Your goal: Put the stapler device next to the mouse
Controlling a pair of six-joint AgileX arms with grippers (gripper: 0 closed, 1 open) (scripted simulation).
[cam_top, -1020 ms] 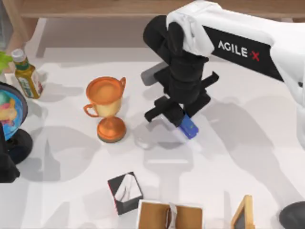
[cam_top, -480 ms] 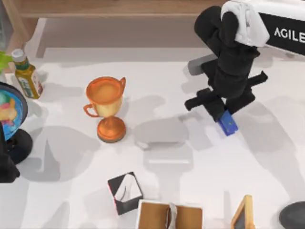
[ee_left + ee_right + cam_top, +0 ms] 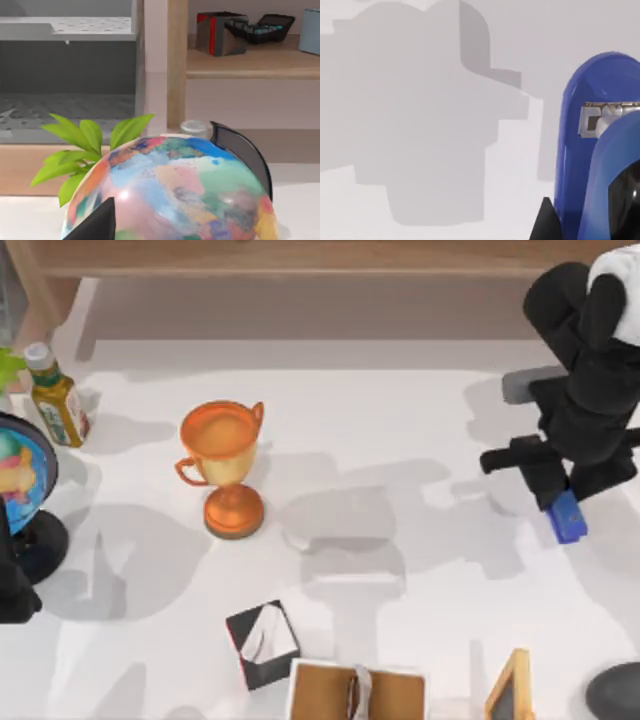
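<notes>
The stapler device, small, slim and blue, hangs above the table at the right with my right gripper shut on it. In the right wrist view the stapler device shows close up over the white table, its metal staple channel visible. The mouse is a dark rounded body, partly cut off at the table's front right corner, well in front of the held stapler. My left arm stays parked at the far left beside the globe.
An orange trophy stands left of centre. A bottle and a globe are at the far left. A black-and-white box, a brown open holder and a small wooden-framed board line the front edge.
My right arm has swung from the table's middle to the right side, carrying the blue stapler with it. The left arm has not moved.
</notes>
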